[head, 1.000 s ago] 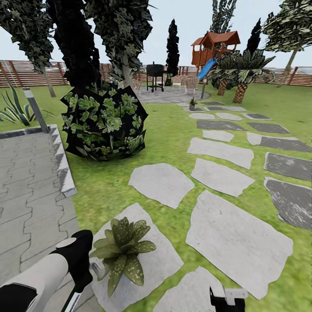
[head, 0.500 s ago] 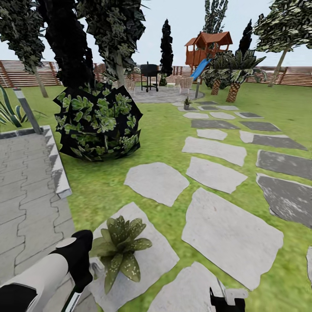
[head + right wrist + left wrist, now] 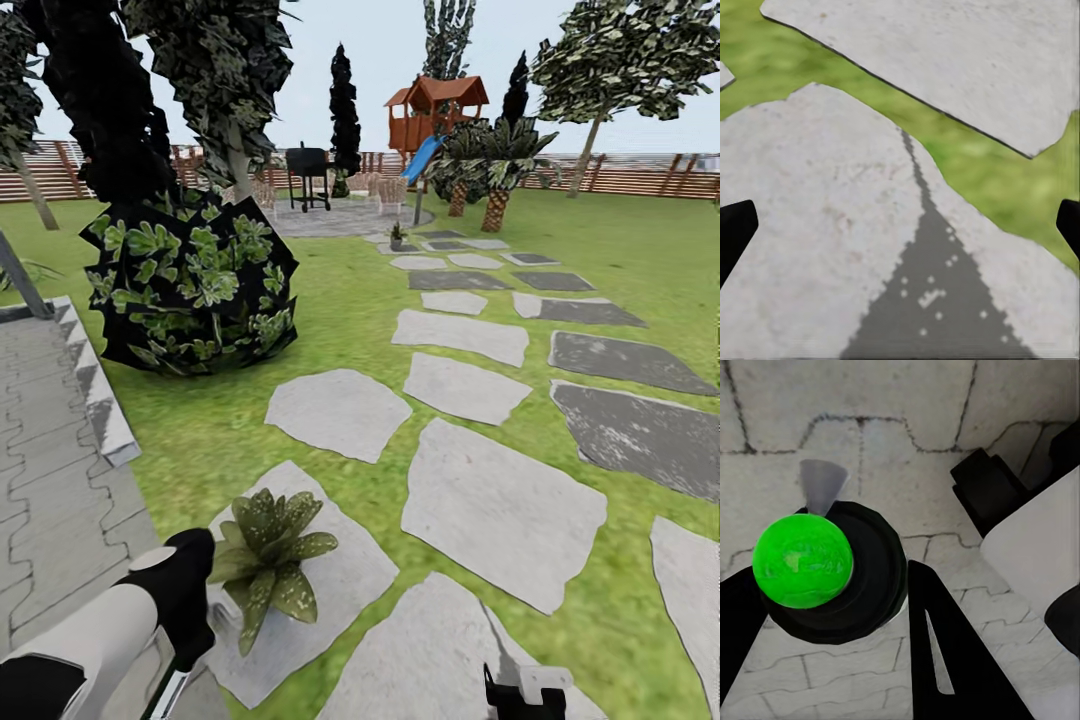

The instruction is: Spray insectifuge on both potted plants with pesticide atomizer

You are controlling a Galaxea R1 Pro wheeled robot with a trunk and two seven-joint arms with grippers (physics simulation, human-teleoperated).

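The head view covered the garden (image 3: 330, 300): lawn, grey stepping stones (image 3: 500, 510), a round dark-leaved bush (image 3: 190, 290) at 11 o'clock, a brown slatted fence (image 3: 640, 175) along the far edge, and a play structure (image 3: 435, 105) at 12 o'clock. One potted plant (image 3: 265, 560) sat on a stepping stone at 7 o'clock, just beside the left arm (image 3: 110, 620). Whitish specks of insectifuge (image 3: 285, 592) dotted its leaves. A second, very small potted plant (image 3: 397, 236) stood far off at 12 o'clock, near the paved circle; its detail could not be resolved.

The left wrist view supplied what the head view did not: the pesticide atomizer (image 3: 825, 570) sat between the fingers of the left gripper (image 3: 832, 622), which were closed against its dark body. The camera looked nearly along its long axis, so the green rounded end faced the lens. The pale clear nozzle tip (image 3: 821, 484) stuck out sideways from the body, toward the nearer potted plant.

The right wrist view showed the right gripper (image 3: 900, 225) spread wide and empty, with only its dark fingertips (image 3: 735, 229) at the frame edges, above a stepping stone and a strip of grass (image 3: 967, 157).
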